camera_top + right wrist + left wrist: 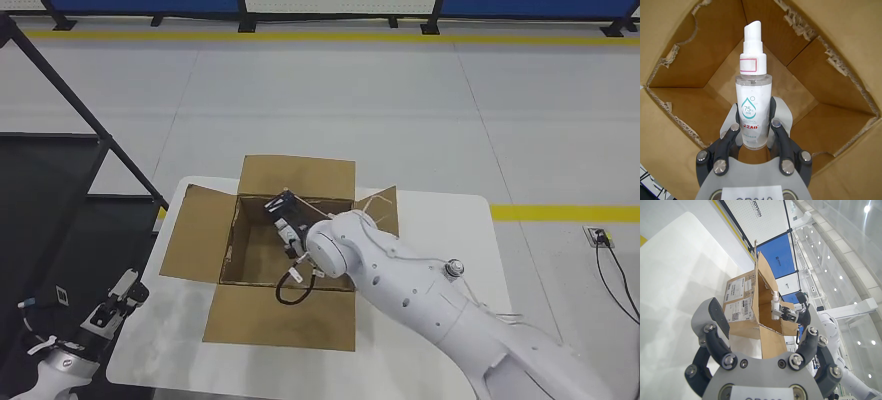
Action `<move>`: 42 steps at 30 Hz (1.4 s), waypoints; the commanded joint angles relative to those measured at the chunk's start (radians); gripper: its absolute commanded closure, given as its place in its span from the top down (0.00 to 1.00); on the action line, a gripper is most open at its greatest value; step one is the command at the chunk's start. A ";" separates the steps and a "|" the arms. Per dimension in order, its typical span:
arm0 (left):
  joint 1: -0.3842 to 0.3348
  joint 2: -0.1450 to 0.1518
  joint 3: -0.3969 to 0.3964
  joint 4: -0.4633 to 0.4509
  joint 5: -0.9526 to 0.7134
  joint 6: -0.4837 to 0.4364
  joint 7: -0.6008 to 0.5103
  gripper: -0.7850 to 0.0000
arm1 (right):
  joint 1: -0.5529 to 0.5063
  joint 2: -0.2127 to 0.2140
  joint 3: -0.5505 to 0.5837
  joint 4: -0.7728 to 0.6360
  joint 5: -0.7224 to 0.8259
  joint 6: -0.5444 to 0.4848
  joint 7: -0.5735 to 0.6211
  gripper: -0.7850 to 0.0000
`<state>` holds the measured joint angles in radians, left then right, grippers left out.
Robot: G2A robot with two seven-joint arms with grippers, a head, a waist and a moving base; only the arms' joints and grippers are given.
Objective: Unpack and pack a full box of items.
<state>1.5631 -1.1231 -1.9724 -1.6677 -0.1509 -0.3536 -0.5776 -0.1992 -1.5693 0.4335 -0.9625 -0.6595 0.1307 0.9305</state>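
The right tool was clamped on a spray bottle, its two fingers pressed on the lower part of the body. The bottle hung over the open mouth of the cardboard box, about level with the raised flaps, and the box stood on the white counter. The bottle's long axis ran crosswise to the way the tool pointed, nozzle off to one side, and the box floor lay straight beyond it. From there the bottle could have gone down or come out, with the torn flap edges close on all sides. The left tool had its fingers apart and held nothing. It sat off the counter's edge, well apart from the box, so the right arm was far nearer. The bottle's exact tilt was hard to judge, and the arm and bottle hid part of the box floor.
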 commanded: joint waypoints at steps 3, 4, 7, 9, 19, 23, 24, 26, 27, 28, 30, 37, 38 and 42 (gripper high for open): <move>0.000 0.000 0.000 0.000 0.000 0.000 0.000 1.00 | 0.035 -0.085 -0.045 0.184 0.061 -0.035 -0.025 0.00; 0.000 0.000 0.000 0.000 0.000 0.000 0.000 1.00 | 0.041 -0.105 -0.056 0.225 0.069 -0.042 -0.028 0.00; 0.000 0.000 0.000 0.000 0.000 0.000 0.000 1.00 | 0.051 -0.162 -0.073 0.336 0.102 -0.070 -0.061 0.00; 0.000 0.000 0.000 0.000 0.000 0.000 0.000 1.00 | 0.053 -0.196 -0.081 0.403 0.117 -0.078 -0.079 0.00; 0.000 0.000 0.000 0.000 0.000 0.000 0.000 1.00 | 0.067 -0.322 -0.085 0.636 0.150 -0.013 -0.135 0.00; 0.000 0.000 0.000 0.000 0.000 0.000 0.000 1.00 | 0.068 -0.353 -0.078 0.694 0.161 -0.001 -0.139 0.00; 0.000 0.000 0.000 0.000 0.000 0.000 0.000 1.00 | 0.067 -0.360 -0.077 0.706 0.161 0.001 -0.139 0.00; 0.000 0.000 0.000 0.000 0.000 0.000 0.000 1.00 | 0.065 -0.371 -0.075 0.727 0.162 -0.002 -0.138 0.00; 0.000 0.000 0.000 0.000 0.000 0.000 0.000 1.00 | 0.065 -0.376 -0.074 0.736 0.162 -0.006 -0.139 0.00; 0.000 0.000 0.000 0.000 0.000 0.000 0.000 1.00 | 0.063 -0.380 -0.072 0.746 0.163 -0.008 -0.140 0.00; 0.000 0.000 0.000 0.000 0.000 0.000 0.000 1.00 | 0.063 -0.385 -0.070 0.757 0.163 -0.013 -0.140 0.00; 0.000 0.000 0.000 0.000 0.000 0.000 0.000 1.00 | 0.063 -0.385 -0.070 0.757 0.163 -0.013 -0.140 1.00; 0.000 0.000 0.000 0.000 0.000 0.000 0.000 1.00 | 0.063 -0.385 -0.070 0.757 0.163 -0.013 -0.140 1.00; 0.000 0.000 0.000 0.000 0.000 0.000 0.000 1.00 | 0.067 -0.391 -0.062 0.772 0.170 -0.035 -0.138 1.00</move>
<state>1.5631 -1.1231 -1.9724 -1.6677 -0.1509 -0.3536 -0.5776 -0.1358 -1.9577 0.3689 -0.1966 -0.4905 0.1045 0.7934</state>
